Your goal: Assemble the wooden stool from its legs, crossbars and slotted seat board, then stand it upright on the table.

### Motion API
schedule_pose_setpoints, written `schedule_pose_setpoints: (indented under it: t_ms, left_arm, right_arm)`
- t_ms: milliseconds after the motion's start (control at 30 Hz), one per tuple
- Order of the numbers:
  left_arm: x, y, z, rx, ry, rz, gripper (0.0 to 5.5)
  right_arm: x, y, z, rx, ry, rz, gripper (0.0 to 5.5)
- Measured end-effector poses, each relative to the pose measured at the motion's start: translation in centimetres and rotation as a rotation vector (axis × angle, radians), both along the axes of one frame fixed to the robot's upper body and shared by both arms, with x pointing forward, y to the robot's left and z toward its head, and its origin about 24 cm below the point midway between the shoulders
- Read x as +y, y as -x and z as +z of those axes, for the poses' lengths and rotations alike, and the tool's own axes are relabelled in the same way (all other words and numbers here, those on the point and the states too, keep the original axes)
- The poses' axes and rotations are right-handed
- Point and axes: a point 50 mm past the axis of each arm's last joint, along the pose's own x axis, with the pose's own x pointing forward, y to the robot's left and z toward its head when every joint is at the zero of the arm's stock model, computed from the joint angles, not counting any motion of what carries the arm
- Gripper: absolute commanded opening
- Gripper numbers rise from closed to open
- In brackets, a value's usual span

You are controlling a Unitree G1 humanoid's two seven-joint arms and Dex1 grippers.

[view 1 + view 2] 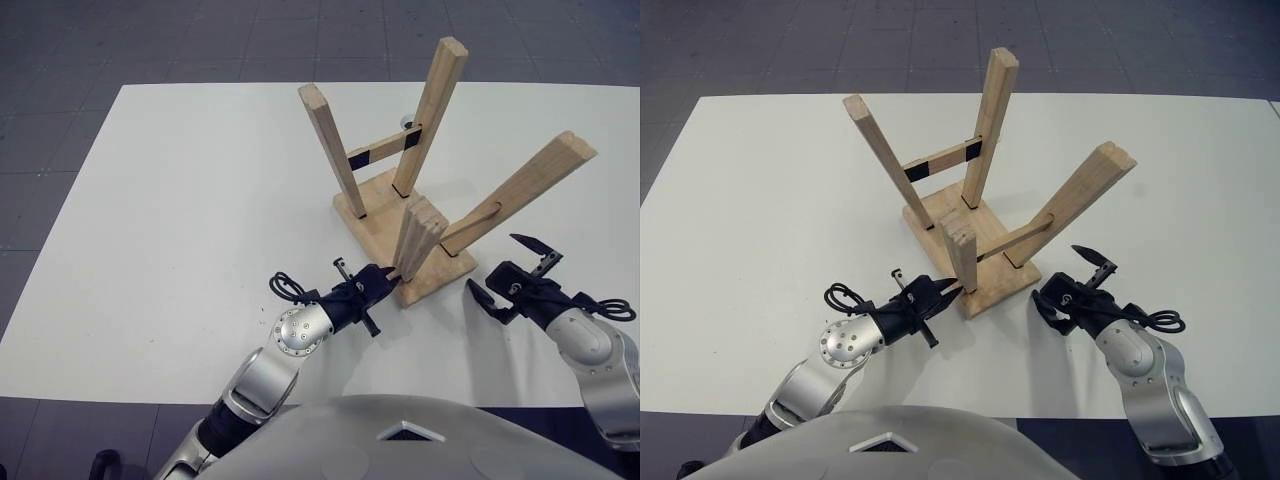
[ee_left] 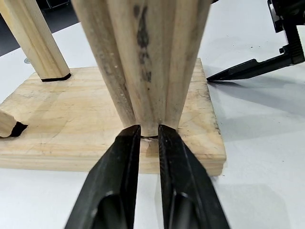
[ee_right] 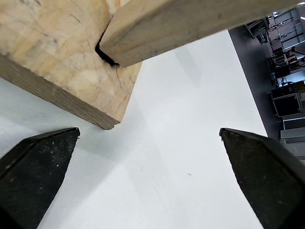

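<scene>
- White tabletop (image 1: 180, 200) carries the stool (image 1: 432, 110) upside down on its seat board (image 1: 385, 215).
- Our left hand (image 1: 385, 275) is shut in front of the near leg's foot; our right hand (image 1: 505, 270) gapes beside the board.
- We judge this leg's seating is in hand; next, press it home.

We see the seat board (image 2: 71, 109) in pale honey wood with fine brown grain lines, edged black at its slots. The near leg (image 2: 147, 57) is the same pale wood, streaked with a dark grey-brown smudge. The crossbar (image 1: 385, 148) is pale wood with a black band at each end. The table (image 1: 180, 220) is plain white, the floor (image 1: 60, 60) dark grey in square tiles. The left gripper (image 2: 148, 131) and right gripper (image 3: 148, 132) are matte black.
</scene>
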Motion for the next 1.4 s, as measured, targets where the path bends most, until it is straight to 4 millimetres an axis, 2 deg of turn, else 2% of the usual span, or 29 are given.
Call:
schedule_pose_setpoints:
  t_ms: [133, 233, 333, 567, 633, 733, 767, 867, 933, 1067, 1100, 1233, 1333, 1400]
  left_arm:
    - [-1.2, 0.3, -0.4, 0.05, 0.036, 0.016, 0.7]
    - [-1.8, 0.6, -0.4, 0.077, 0.065, 0.004, 0.7]
    - [-1.8, 0.4, -0.4, 0.098, 0.097, 0.029, 0.7]
    - [-1.6, -0.2, 1.1, 0.074, 0.196, 0.029, 0.7]
    - [0.4, -0.1, 1.9, 0.029, 0.187, -0.018, 0.7]
    - [6.6, -0.6, 3.0, -0.023, 0.076, -0.042, 0.7]
    - [8.1, -1.0, 3.5, -0.036, 0.04, -0.049, 0.7]
    - [12.7, -3.8, 4.6, -0.089, -0.154, -0.019, 0.7]
    - [13.8, -5.7, 4.8, -0.12, -0.215, 0.01, 0.7]
    - [15.4, -10.6, 4.3, -0.175, -0.353, 0.084, 0.7]
    - [15.7, -12.3, 3.9, -0.183, -0.389, 0.115, 0.7]
    - [15.8, -16.8, 2.2, -0.165, -0.455, 0.176, 0.7]
    - [15.3, -18.9, 1.1, -0.172, -0.519, 0.219, 0.7]
    - [13.9, -19.6, 0.4, -0.167, -0.519, 0.191, 0.7]
  right_arm:
    - [-0.4, 0.0, 0.0, -0.005, -0.009, -0.044, 5.48]
    - [-1.9, -0.2, 0.2, -0.019, 0.027, -0.119, 5.48]
    - [-1.9, -0.1, 0.2, -0.022, 0.03, -0.14, 5.48]
    - [-1.5, 0.0, 0.1, -0.033, 0.03, -0.16, 5.48]
    - [-1.4, 0.0, 0.1, -0.034, 0.027, -0.158, 5.48]
    - [-1.2, 0.2, 0.2, -0.033, 0.028, -0.155, 5.48]
    - [-1.1, 0.3, 0.2, -0.031, 0.026, -0.152, 5.48]
    - [-0.9, 0.7, 0.3, -0.018, 0.018, -0.14, 5.48]
    - [-0.8, 0.8, 0.3, -0.013, 0.016, -0.133, 5.48]
    - [-0.7, 0.8, 0.5, -0.01, 0.013, -0.118, 5.48]
    - [-0.6, 0.8, 0.5, -0.01, 0.012, -0.111, 5.48]
    - [0.1, 1.0, 0.7, 0.004, -0.002, -0.071, 5.48]
    - [0.9, 1.4, 1.1, 0.02, -0.017, -0.025, 5.48]
    - [1.3, 1.8, 1.3, 0.037, -0.021, -0.005, 5.48]
